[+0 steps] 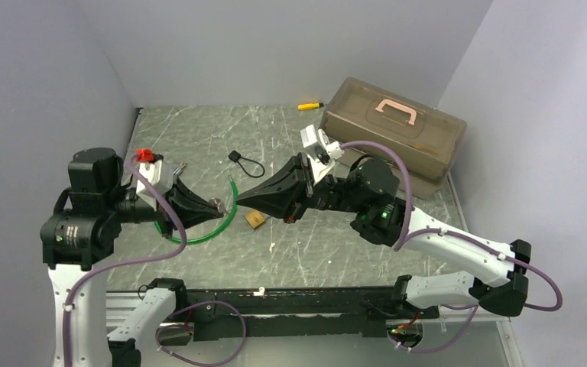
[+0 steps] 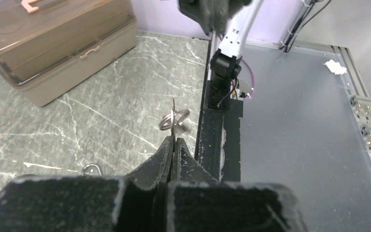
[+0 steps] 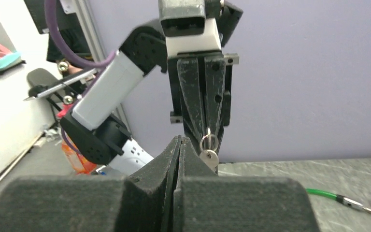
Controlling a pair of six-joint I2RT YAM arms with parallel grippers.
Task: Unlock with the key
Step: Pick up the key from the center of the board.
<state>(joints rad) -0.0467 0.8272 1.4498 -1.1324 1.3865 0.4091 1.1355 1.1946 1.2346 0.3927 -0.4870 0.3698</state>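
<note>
My left gripper (image 1: 218, 205) is shut on a thin silvery key (image 2: 173, 116), held edge-on and sticking out past the fingertips with a key ring (image 2: 166, 121) on it. In the right wrist view the left gripper (image 3: 206, 133) points down, and the ring (image 3: 208, 142) carries a second small silvery key (image 3: 210, 157) that hangs free. My right gripper (image 1: 240, 196) is shut and empty, with its tip just right of the left gripper's tip. The small brass padlock (image 1: 255, 219) lies on the table below and to the right of both tips.
A green cable loop (image 1: 206, 229) lies under the left gripper; its end shows in the right wrist view (image 3: 340, 198). A black cord loop (image 1: 244, 162) lies behind. A yellow-and-black tool (image 1: 310, 105) and a brown lidded box (image 1: 390, 134) stand at the back right.
</note>
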